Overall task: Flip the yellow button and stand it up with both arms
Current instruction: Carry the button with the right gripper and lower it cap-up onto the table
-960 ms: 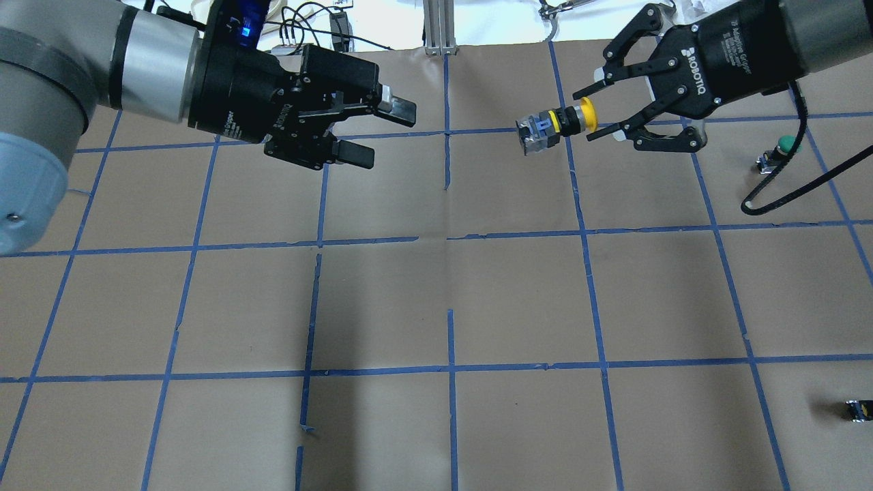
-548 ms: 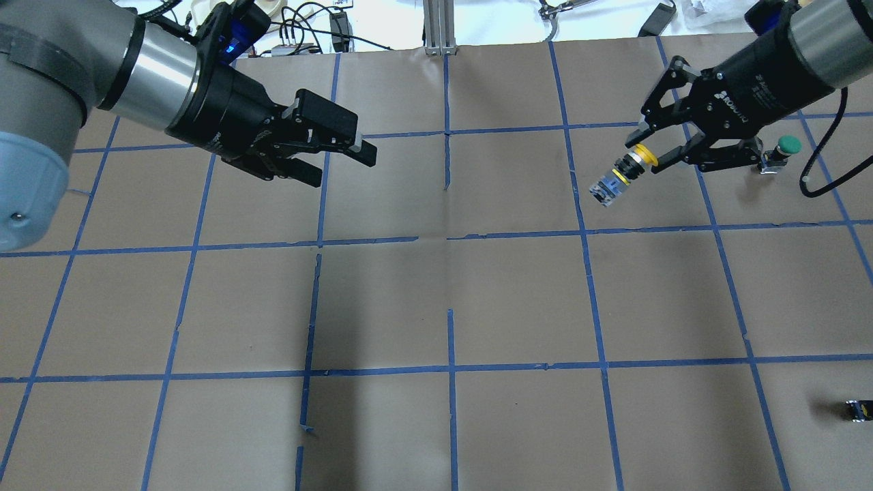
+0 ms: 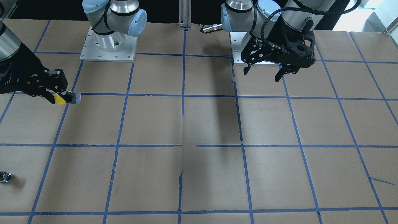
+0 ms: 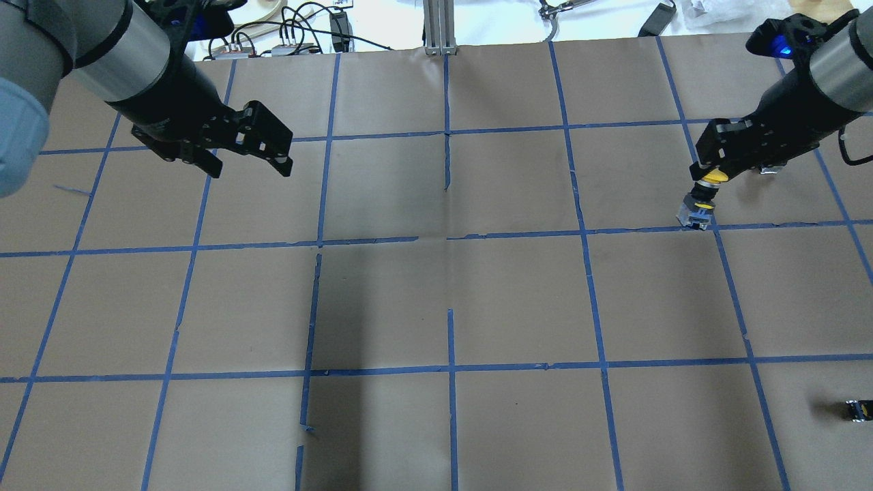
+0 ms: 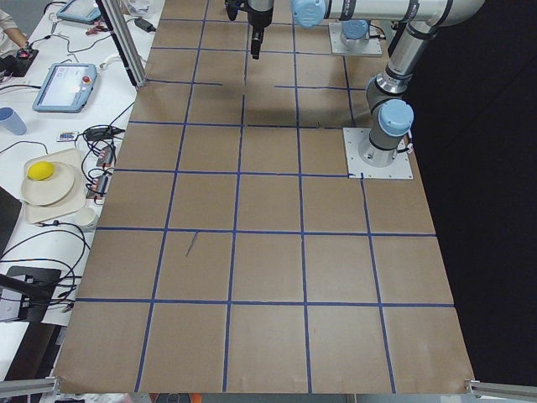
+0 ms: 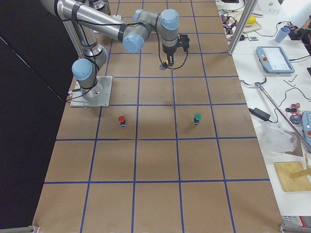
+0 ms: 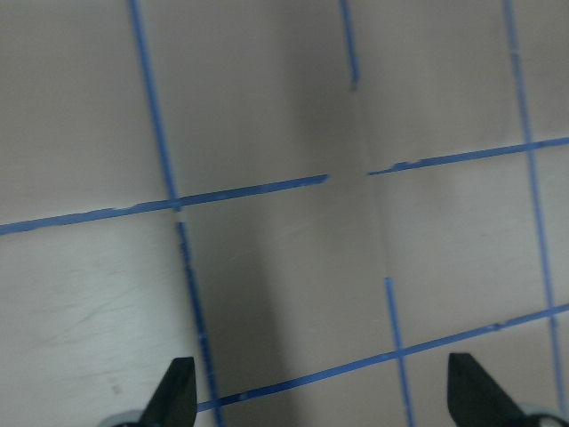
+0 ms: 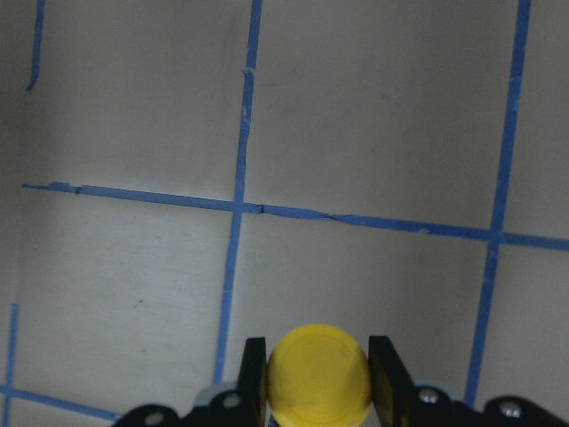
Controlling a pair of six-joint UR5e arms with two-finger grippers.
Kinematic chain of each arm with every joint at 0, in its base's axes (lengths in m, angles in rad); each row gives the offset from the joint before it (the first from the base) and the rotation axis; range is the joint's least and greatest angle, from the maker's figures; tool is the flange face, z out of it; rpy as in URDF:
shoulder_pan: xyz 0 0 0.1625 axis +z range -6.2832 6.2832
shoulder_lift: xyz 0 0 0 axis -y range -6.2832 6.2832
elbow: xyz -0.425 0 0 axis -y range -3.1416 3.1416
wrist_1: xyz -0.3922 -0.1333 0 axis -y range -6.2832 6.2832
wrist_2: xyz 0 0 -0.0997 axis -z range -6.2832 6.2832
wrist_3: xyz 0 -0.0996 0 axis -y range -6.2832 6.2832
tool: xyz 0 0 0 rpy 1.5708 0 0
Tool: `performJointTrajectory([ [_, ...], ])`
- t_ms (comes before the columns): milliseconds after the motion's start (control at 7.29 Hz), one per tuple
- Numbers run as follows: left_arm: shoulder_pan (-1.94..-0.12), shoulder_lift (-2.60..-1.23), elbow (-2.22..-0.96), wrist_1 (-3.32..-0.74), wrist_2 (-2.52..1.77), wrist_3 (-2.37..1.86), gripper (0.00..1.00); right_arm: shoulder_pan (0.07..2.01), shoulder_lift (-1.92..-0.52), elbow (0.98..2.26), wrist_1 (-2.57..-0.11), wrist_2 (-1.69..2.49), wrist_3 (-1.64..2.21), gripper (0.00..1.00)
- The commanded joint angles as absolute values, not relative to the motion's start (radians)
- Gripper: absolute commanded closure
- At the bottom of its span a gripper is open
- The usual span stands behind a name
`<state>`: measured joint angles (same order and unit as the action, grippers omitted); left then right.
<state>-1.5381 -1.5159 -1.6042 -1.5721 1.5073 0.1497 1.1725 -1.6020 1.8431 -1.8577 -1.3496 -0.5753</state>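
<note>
The yellow button (image 4: 701,202) is held by its round yellow cap in my right gripper (image 4: 713,179), at the right of the table. Its black-and-grey body points down and slightly tilted, with the base close to a blue tape line; I cannot tell if it touches the paper. In the right wrist view the cap (image 8: 318,374) sits between the two fingers (image 8: 254,374). The button also shows in the front view (image 3: 65,98). My left gripper (image 4: 251,169) is open and empty, above the table's far left part; its fingertips (image 7: 173,396) stand wide apart.
A small dark piece (image 4: 858,409) lies near the right front edge of the table. A green button (image 6: 197,118) and a red button (image 6: 121,120) stand on the robot's right side. Cables and tools lie past the far edge. Brown paper with a blue tape grid (image 4: 450,239) covers the table.
My right gripper has swung right and down with the yellow button, turning its body from sideways to pointing at the table. My left gripper has drawn back to the left, still open.
</note>
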Motion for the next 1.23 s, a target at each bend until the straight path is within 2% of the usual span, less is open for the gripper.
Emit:
performJointTrajectory([
  [0, -1.54, -1.523, -1.598, -1.6, 1.586, 0.089, 0.0, 1.038, -1.598, 1.971, -2.035, -1.344, -1.018, 0.78],
  [548, -1.543, -1.52, -1.589, -1.583, 1.53, 0.097, 0.0, 0.815, -1.595, 2.065, -2.083, -1.177, -1.594, 0.78],
  [1097, -1.536, -1.516, -1.589, -1.568, 1.44, 0.092, 0.0, 0.67, -1.428, 2.007, -2.069, -1.066, -1.885, 0.78],
])
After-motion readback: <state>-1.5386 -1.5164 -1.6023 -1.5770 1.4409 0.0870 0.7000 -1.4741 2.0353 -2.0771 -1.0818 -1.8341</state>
